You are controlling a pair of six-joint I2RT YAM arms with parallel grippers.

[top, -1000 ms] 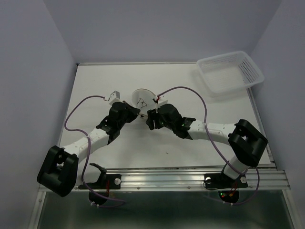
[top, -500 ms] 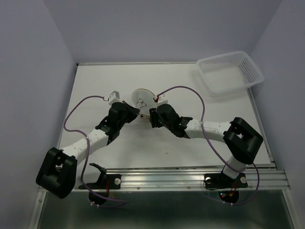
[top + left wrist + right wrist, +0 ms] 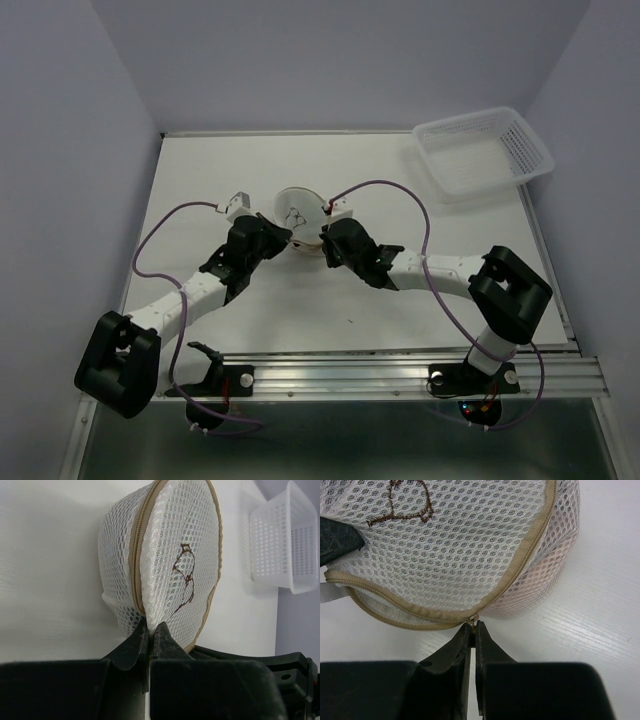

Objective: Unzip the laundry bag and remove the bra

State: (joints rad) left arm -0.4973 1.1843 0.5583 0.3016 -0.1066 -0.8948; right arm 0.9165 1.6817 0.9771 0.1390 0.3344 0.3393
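Now domed honeycomb-mesh laundry bag [image 3: 165, 555]: left tool [image 3: 150, 630] pinches mesh, right tool [image 3: 472, 628] pinches zipper pull [image 3: 474, 618].

You're looking at a white honeycomb-mesh laundry bag [image 3: 470, 540] with tan zipper trim [image 3: 520, 566] and brown embroidery [image 3: 185, 580]. Your left tool [image 3: 150, 630] and right tool [image 3: 473, 627] are black; the basket [image 3: 483, 155] and surface [image 3: 250, 170] are white.

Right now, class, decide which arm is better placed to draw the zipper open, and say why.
Right: the right gripper is shut on the zipper pull; the left gripper only pinches the laundry bag's mesh.
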